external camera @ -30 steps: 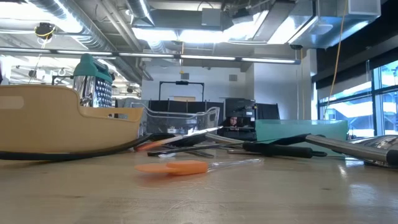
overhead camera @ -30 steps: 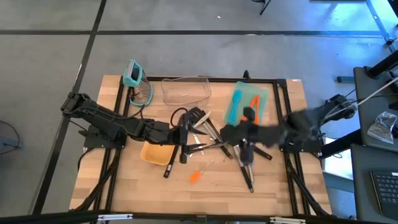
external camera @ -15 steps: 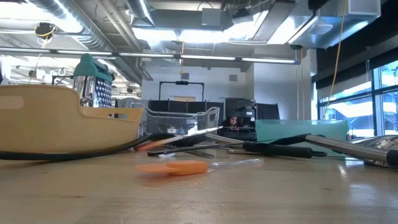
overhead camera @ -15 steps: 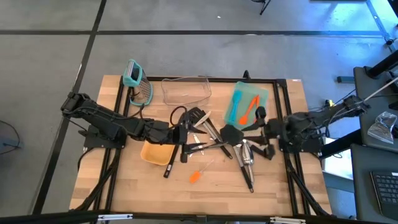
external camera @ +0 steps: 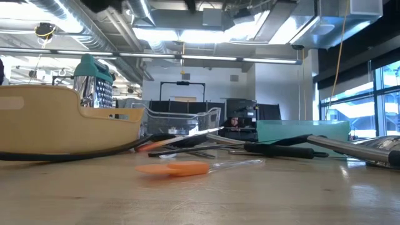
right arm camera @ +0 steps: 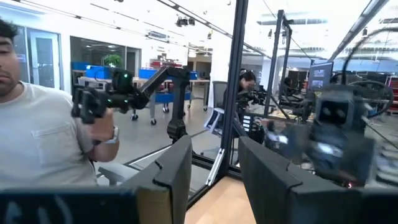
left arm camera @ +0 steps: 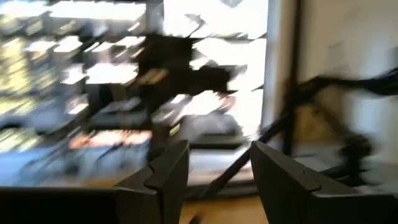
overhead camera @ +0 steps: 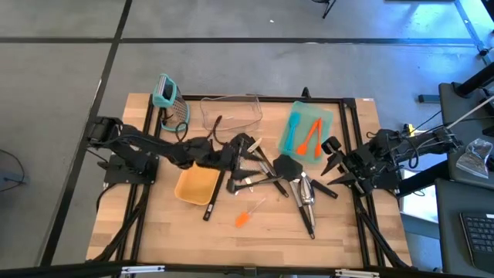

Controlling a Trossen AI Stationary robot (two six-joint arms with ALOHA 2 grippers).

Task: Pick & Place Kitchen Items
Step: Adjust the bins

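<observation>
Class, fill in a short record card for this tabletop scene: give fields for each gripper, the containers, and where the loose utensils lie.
left gripper: over the utensil pile, fingers apart, holding nothing
right gripper: near the table's right edge, fingers apart, empty
teal rectangular tray: holds two orange silicone spatulas
yellow wooden bowl: left of centre, a black utensil handle on the table beside it
clear plastic bin: far side, nothing visible inside
teal-handled grater: far left corner
utensil pile: black turners and metal pieces, table centre

light: bright ceiling strips, window glare | left wrist view: motion-blurred | low view foreground: soft
</observation>
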